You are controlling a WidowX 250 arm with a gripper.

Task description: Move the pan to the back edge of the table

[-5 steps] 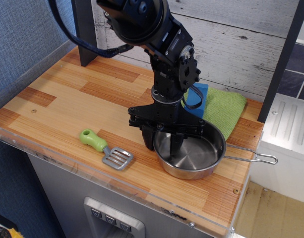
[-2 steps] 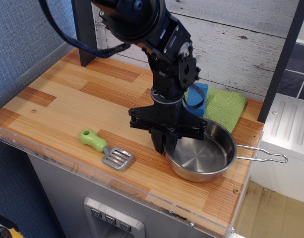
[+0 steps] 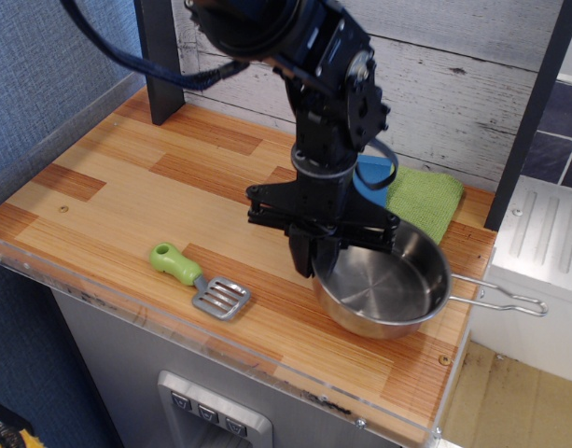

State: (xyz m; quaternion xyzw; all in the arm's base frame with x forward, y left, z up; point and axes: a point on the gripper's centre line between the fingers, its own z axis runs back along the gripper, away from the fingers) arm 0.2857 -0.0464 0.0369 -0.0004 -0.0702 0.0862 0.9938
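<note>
Jaws clamped on pan (image 3: 383, 291) rim

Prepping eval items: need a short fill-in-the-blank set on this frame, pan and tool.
1. The tool is shut on the pan's ____.
2. The spatula has a ____ handle.
3. The pan's wire handle sticks out past the table's ____ edge.
4. The green cloth lies ____ the pan.

Missing words: rim; green; right; behind
</note>
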